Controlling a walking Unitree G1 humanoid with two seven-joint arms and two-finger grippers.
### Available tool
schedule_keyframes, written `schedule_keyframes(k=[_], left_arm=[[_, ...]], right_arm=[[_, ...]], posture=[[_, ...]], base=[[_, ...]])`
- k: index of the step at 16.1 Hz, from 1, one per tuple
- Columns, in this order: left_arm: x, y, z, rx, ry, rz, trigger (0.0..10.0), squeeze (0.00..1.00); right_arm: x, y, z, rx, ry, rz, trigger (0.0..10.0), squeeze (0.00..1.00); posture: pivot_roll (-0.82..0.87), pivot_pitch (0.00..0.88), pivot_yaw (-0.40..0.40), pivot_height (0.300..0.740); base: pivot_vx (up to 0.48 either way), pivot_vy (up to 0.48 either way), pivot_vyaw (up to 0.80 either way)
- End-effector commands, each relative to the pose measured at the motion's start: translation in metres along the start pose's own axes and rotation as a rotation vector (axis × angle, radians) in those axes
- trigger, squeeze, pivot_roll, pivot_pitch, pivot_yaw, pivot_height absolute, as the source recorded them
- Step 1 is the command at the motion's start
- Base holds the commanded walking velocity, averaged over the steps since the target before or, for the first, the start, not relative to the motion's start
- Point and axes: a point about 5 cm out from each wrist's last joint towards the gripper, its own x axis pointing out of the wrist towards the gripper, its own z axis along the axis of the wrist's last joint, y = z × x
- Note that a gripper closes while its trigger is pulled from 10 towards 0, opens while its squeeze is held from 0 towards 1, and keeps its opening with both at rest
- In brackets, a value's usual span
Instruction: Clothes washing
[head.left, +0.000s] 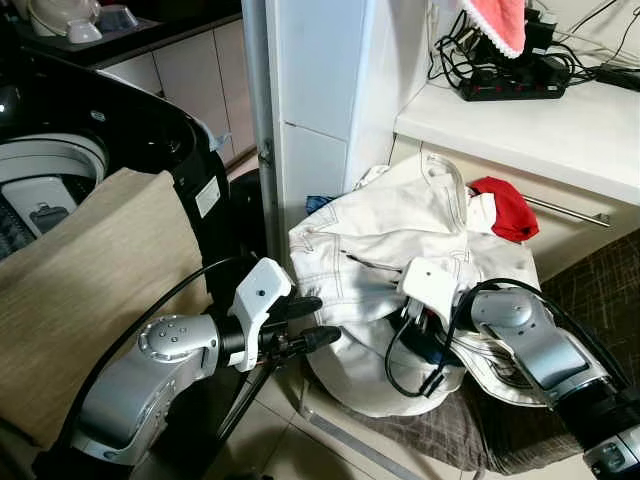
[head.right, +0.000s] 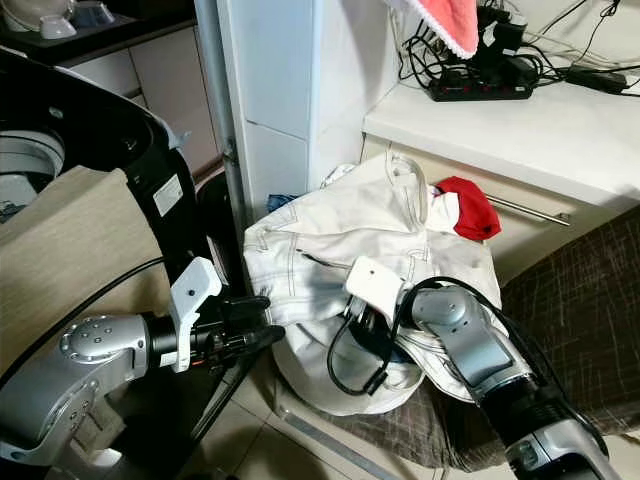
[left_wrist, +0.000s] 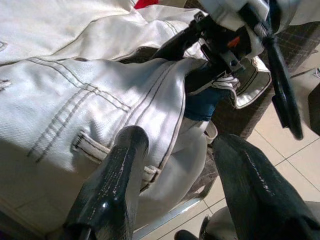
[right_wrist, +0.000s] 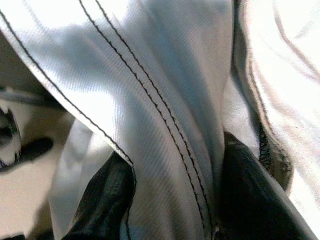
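White denim with dark double stitching: that is what I see heaped at the centre of the frame, a pair of white jeans (head.left: 400, 240) piled on a dark woven seat (head.left: 590, 290) below a white countertop (head.left: 540, 120). The cloth is crumpled, with a belt loop and seams plain in my left wrist view, and a bit of blue fabric (left_wrist: 202, 102) peeks out under a fold. A red garment (head.left: 505, 208) lies against the pile's upper right edge.

My right gripper (head.left: 425, 330) is pushed into the lower front of the heap; in the right wrist view a stitched fold of the jeans runs between its two black fingers (right_wrist: 105, 200), so it is clamped on the cloth. My left gripper (head.left: 305, 322) hovers at lower centre-left, just beside the pile's left edge, fingers spread apart with nothing between them.

At the upper left sits the washing machine (head.left: 60, 160), lid up, with a beige cushion (head.left: 90, 290) leaning in front of it. A power strip (head.left: 510, 85) with tangled cables rests on the countertop at upper right.
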Motion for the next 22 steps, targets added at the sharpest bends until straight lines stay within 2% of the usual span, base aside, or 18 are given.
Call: schedule_keyframes(k=[1, 2, 4, 5, 6, 7, 8, 10, 12, 14, 15, 16, 17, 18, 20, 21, 22], left_arm=[[-0.001, 0.003, 0.014, 0.04, -0.062, 0.023, 10.0, 0.0], [-0.001, 0.005, 0.019, 0.047, -0.095, 0.044, 10.0, 0.0], [0.0, 0.01, 0.044, 0.057, -0.287, 0.112, 10.0, 0.0], [-0.001, 0.012, 0.062, 0.18, -0.383, 0.161, 10.0, 0.0], [0.002, 0.01, 0.073, 0.312, -0.413, 0.164, 10.0, 0.0], [0.004, 0.006, 0.076, 0.372, -0.406, 0.123, 10.0, 1.0], [0.01, -0.002, 0.078, 0.473, -0.384, 0.045, 10.0, 1.0], [0.025, -0.002, 0.074, 0.594, -0.312, -0.01, 10.0, 1.0], [0.034, 0.0, 0.07, 0.635, -0.267, -0.02, 10.0, 1.0], [0.038, 0.006, 0.066, 0.723, -0.224, 0.026, 10.0, 1.0], [0.038, 0.011, 0.058, 0.778, -0.152, 0.03, 10.0, 0.82], [0.038, 0.014, 0.056, 0.805, -0.121, 0.045, 10.0, 0.22], [0.037, 0.021, 0.055, 0.826, -0.091, 0.091, 10.0, 0.0], [0.035, 0.036, 0.06, 0.833, -0.081, 0.235, 10.0, 0.0], [0.034, 0.042, 0.065, 0.83, -0.095, 0.297, 10.0, 0.0], [0.034, 0.044, 0.066, 0.822, -0.104, 0.31, 4.4, 0.0], [0.034, 0.044, 0.066, 0.793, -0.124, 0.306, 0.0, 0.0]], right_arm=[[-0.006, -0.007, 0.018, 0.045, -0.123, -0.035, 0.0, 0.0], [-0.01, -0.009, 0.021, 0.068, -0.161, -0.049, 0.0, 0.0], [-0.023, -0.016, 0.028, 0.116, -0.252, -0.103, 0.0, 0.0], [-0.032, -0.019, 0.03, 0.135, -0.285, -0.131, 0.0, 0.0], [-0.039, -0.021, 0.03, 0.147, -0.307, -0.144, 0.0, 0.0], [-0.041, -0.021, 0.03, 0.148, -0.308, -0.143, 0.0, 0.0], [-0.045, -0.021, 0.029, 0.148, -0.303, -0.144, 0.0, 0.0], [-0.049, -0.021, 0.03, 0.147, -0.301, -0.151, 0.0, 0.0], [-0.05, -0.022, 0.033, 0.146, -0.307, -0.158, 0.0, 0.0], [-0.051, -0.022, 0.034, 0.148, -0.309, -0.159, 0.0, 0.0], [-0.051, -0.021, 0.035, 0.146, -0.308, -0.156, 0.0, 0.0], [-0.051, -0.021, 0.035, 0.144, -0.306, -0.155, 0.0, 0.0], [-0.051, -0.021, 0.035, 0.143, -0.305, -0.152, 0.0, 0.0], [-0.051, -0.02, 0.035, 0.142, -0.304, -0.146, 0.0, 0.0], [-0.05, -0.019, 0.035, 0.14, -0.299, -0.141, 0.0, 0.0], [-0.05, -0.018, 0.035, 0.141, -0.298, -0.141, 0.0, 0.0], [-0.05, -0.017, 0.035, 0.146, -0.296, -0.138, 0.0, 0.0]], posture=[[-0.06, 0.0, 0.004, 0.74], [-0.06, 0.0, 0.003, 0.74], [-0.06, 0.0, 0.0, 0.74], [-0.06, 0.0, 0.0, 0.74], [-0.06, 0.0, 0.0, 0.74], [-0.06, 0.0, 0.004, 0.74], [-0.07, 0.0, 0.007, 0.74], [-0.08, 0.0, 0.021, 0.74], [-0.08, 0.0, 0.025, 0.74], [-0.08, 0.0, 0.027, 0.74], [-0.08, 0.0, 0.026, 0.74], [-0.08, 0.0, 0.024, 0.74], [-0.08, 0.0, 0.023, 0.74], [-0.08, 0.0, 0.023, 0.74], [-0.07, 0.0, 0.023, 0.74], [-0.07, 0.0, 0.025, 0.74], [-0.07, 0.0, 0.025, 0.74]], base=[[0.0, 0.0, 0.0], [0.0, 0.0, 0.0], [0.0, 0.0, 0.0], [0.0, 0.0, 0.0], [0.0, 0.0, 0.0], [0.0, 0.0, 0.0], [0.0, 0.0, 0.0], [0.0, 0.0, 0.0], [0.0, 0.0, 0.0], [0.0, 0.0, 0.0], [0.0, 0.0, 0.0], [0.0, 0.0, 0.0], [0.0, 0.0, 0.0], [0.0, 0.0, 0.0], [0.0, 0.0, 0.0], [0.0, 0.0, 0.0], [0.0, 0.0, 0.0]])
